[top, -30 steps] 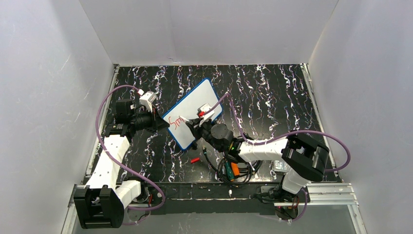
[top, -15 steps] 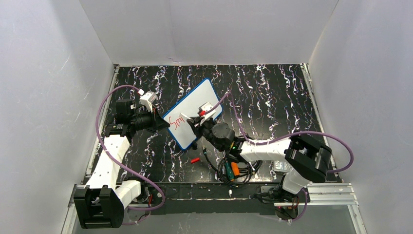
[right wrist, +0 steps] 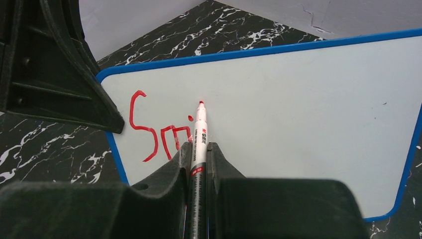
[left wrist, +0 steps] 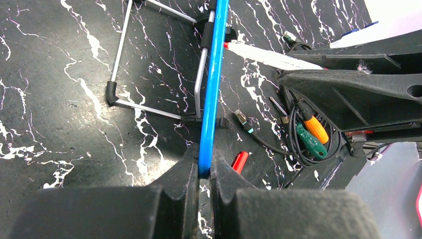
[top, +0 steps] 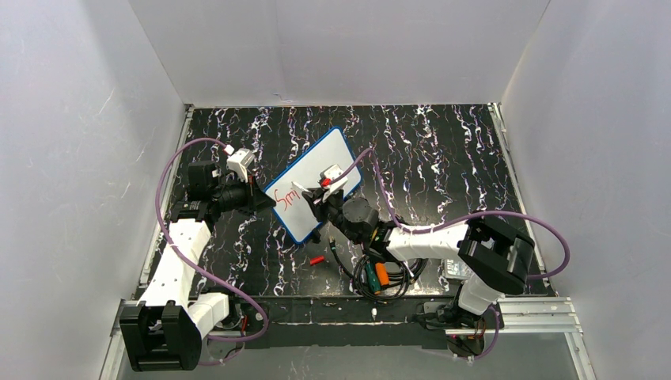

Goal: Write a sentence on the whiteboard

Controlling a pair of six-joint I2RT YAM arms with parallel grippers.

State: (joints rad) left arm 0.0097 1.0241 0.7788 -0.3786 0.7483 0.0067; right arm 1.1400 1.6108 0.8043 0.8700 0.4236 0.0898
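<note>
Between left claw (left wrist: 203,160) tips, whiteboard (left wrist: 213,74) rim

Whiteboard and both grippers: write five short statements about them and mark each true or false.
1. The left gripper is shut on the whiteboard rim. True.
2. The marker in the right gripper has a blue tip. False: the tip is red.
3. The writing starts with a red S. True.
4. The whiteboard lies flat on the table. False: it is propped up on a wire stand.
5. A red cap lies on the table, off the whiteboard. True.
</note>
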